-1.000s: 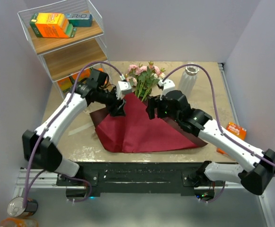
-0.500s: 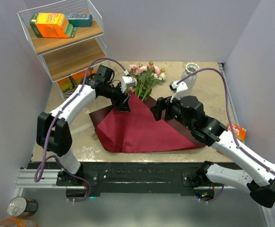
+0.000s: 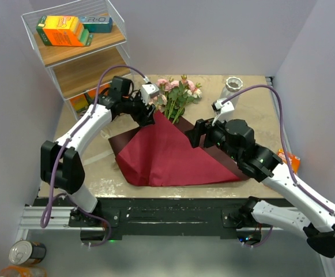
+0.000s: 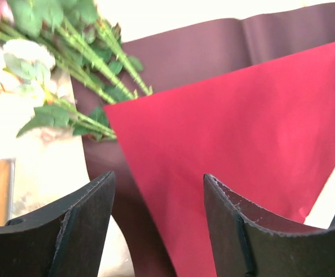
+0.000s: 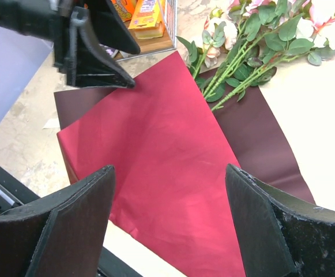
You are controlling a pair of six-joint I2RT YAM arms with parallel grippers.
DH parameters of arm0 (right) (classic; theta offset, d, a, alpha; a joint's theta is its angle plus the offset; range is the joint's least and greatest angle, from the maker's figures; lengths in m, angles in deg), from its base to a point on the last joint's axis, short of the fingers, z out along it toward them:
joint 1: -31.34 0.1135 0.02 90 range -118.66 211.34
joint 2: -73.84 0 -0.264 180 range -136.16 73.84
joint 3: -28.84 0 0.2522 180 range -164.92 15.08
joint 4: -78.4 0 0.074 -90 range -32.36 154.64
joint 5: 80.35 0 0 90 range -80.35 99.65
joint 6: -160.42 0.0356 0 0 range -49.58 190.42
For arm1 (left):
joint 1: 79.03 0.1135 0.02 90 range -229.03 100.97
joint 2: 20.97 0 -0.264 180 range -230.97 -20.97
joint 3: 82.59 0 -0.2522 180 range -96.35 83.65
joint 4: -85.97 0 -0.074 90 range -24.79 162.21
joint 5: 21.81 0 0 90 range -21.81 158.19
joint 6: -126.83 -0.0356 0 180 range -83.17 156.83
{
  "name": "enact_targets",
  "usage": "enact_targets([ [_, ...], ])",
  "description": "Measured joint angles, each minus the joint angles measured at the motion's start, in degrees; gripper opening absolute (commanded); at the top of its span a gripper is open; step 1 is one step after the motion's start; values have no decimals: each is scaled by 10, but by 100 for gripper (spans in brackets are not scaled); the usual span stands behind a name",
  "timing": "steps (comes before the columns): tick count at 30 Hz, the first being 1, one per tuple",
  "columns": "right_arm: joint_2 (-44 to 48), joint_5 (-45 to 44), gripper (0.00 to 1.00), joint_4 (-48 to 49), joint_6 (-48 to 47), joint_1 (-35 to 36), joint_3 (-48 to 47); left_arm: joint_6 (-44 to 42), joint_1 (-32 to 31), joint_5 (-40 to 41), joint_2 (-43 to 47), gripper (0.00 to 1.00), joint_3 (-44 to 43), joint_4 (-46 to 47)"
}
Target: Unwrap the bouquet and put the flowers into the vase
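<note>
Readable text is thin: top shelf of the wire rack (image 3: pixel 116 51), upper left, carries an orange-and-green box (image 3: pixel 63 30), print too small to read, and a dark box (image 3: pixel 96 23) with pale lettering that looks like "RIO". More orange packs on the low shelf and an orange box (image 3: pixel 286 159) at the table's right edge are illegible too. The paper (image 3: pixel 170 153) lies folded over the flower stems at centre, red face up over a dark maroon layer, its lower edge close to the table's near edge and its right corner under the right arm. The flowers (image 3: pixel 179 95) lie at top centre, stems under the sheet's red top corner, blooms out on bare tabletop. The vase (image 3: pixel 232 89) stands upright at upper right, well apart from the blooms, with bare table between. Left gripper (image 3: pixel 150 115) is over the sheet's top corner, fingers spread, nothing between them. Right gripper (image 3: pixel 197 134) hangs above the sheet's right slope, fingers wide apart, holding nothing. Free tabletop runs left of the sheet.
</note>
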Motion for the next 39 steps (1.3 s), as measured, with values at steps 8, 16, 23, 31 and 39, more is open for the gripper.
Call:
enact_targets([
  [8, 19, 0, 80, -4, 1, 0, 3, -4, 7, -14, -80, 37, -1, -27],
  [16, 30, 0, 80, -5, 7, 0, 3, -42, 7, -77, -102, 0, -37, -97],
  [23, 30, -1, 80, -7, 9, 0, 3, -84, 5, -124, -96, 0, -46, -151],
  [31, 30, -5, 80, -26, 8, 0, 0, -241, -57, -189, 17, 8, -38, -297],
  [39, 25, -2, 79, -30, 9, 0, -5, -341, -159, -197, 183, 23, 67, -389],
])
